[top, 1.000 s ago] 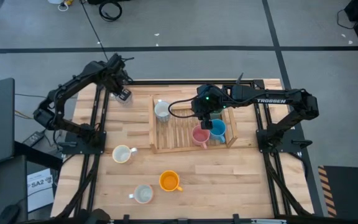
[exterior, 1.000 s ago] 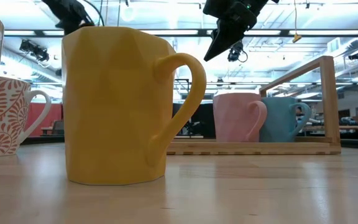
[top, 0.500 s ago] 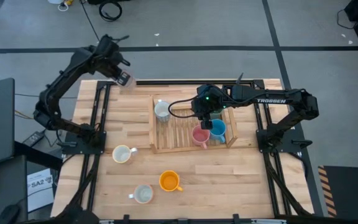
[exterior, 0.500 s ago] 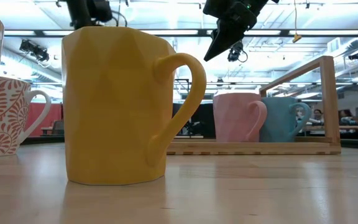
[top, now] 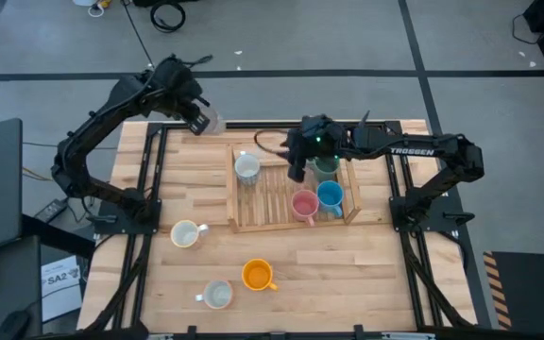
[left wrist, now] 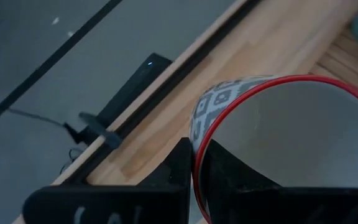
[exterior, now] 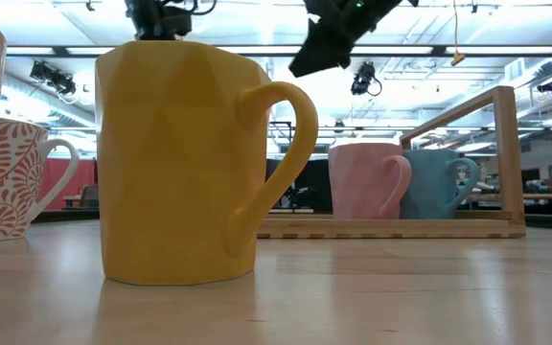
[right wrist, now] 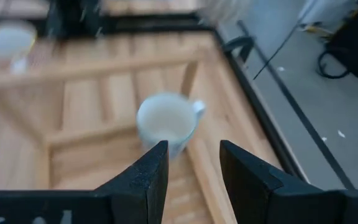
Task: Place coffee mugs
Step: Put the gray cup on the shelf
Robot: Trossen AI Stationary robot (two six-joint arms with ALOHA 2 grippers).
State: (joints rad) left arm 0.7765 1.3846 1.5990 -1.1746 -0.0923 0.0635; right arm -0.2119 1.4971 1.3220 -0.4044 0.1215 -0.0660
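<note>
My left gripper (top: 199, 118) is shut on a grey-patterned, red-rimmed coffee mug (left wrist: 278, 130), high over the table's far left edge. My right gripper (right wrist: 191, 168) hovers open above the wooden tray (top: 291, 227), to the right of a whitish mug (right wrist: 166, 121) standing in it. The tray also holds a pink mug (top: 303, 204), a blue mug (top: 330, 196) and a dark green mug (top: 326, 168). On the bare table stand a cream mug (top: 186, 233), an orange mug (top: 256, 275) and a whitish-grey mug (top: 217, 295). My left gripper holds the mug by its red rim (left wrist: 194, 142), one finger (left wrist: 229, 177) inside the mug and one finger (left wrist: 178, 168) outside against the patterned wall. The fingers slant down from above. The mug hangs tilted, lifted clear of the table.
The tray's tall wooden end frame (exterior: 501, 163) rises at its right end. In the low view the orange mug (exterior: 180, 163) fills the foreground beside a red-patterned mug (exterior: 8, 192). Black metal frame rails run along the table's left and right sides.
My left gripper has risen with the patterned mug, lifting it clear of the table, and swung along the far edge toward the tray. My right gripper has tipped up and rolled above the tray, uncovering the dark green mug.
</note>
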